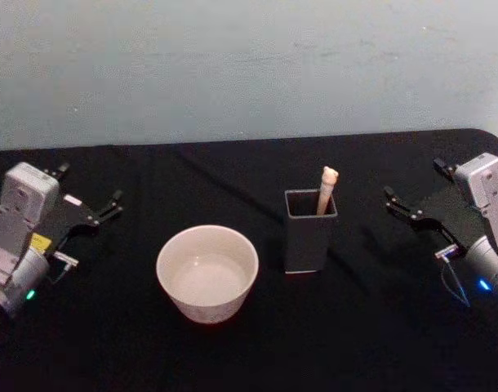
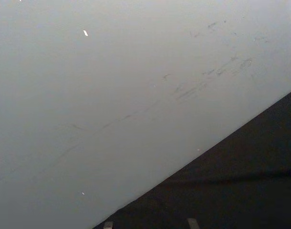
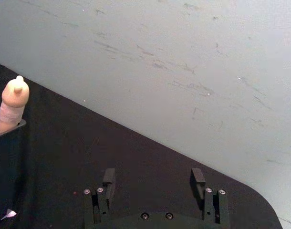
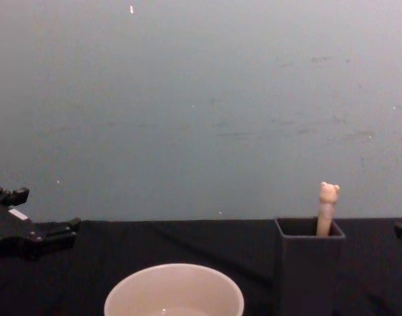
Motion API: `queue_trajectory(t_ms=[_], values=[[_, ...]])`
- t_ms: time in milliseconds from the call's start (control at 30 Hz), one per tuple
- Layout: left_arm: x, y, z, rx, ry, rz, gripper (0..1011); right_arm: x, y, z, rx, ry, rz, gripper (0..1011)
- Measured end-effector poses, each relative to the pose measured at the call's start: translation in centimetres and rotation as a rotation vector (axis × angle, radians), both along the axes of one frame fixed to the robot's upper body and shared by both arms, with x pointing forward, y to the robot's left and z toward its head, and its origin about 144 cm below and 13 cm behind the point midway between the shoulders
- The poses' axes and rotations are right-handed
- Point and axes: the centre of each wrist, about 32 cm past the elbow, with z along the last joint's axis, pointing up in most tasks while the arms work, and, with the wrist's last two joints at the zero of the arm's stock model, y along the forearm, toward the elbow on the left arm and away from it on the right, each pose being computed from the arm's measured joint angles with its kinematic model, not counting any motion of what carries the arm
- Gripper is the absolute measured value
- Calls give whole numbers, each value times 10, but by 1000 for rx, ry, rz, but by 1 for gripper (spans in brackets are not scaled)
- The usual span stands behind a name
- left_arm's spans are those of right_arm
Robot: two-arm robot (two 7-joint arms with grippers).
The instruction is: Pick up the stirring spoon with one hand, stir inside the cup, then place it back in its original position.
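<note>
Counter (image 1: 371,343), black. Cup (image 1: 206,273): left of the holder (image 1: 309,233), apart. Right gripper (image 1: 412,181): right of the holder, the nearer one, fingers spread, empty. Left gripper (image 1: 90,184): left of the holder, beyond the cup, spread, empty. Stirring spoon (image 1: 326,189): stands near upright in the holder's rear right corner; chest view gives its bear head above the rim, bowl hidden.

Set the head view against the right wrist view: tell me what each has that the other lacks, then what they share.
Head view: the cream cup, the left gripper parked open at far left, the whole dark holder. Right wrist view: the right gripper from behind, down to its mounting screws. Shared: that open gripper, the stirring spoon standing in the holder, the black table, the pale wall.
</note>
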Motion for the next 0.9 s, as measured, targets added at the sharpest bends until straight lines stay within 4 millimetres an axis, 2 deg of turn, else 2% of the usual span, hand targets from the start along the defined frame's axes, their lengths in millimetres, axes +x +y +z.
queue_trajectory(t_ms=[900], values=[[0, 0, 0, 0, 0, 0, 1001, 0, -2, 1, 21, -9, 8, 1002]])
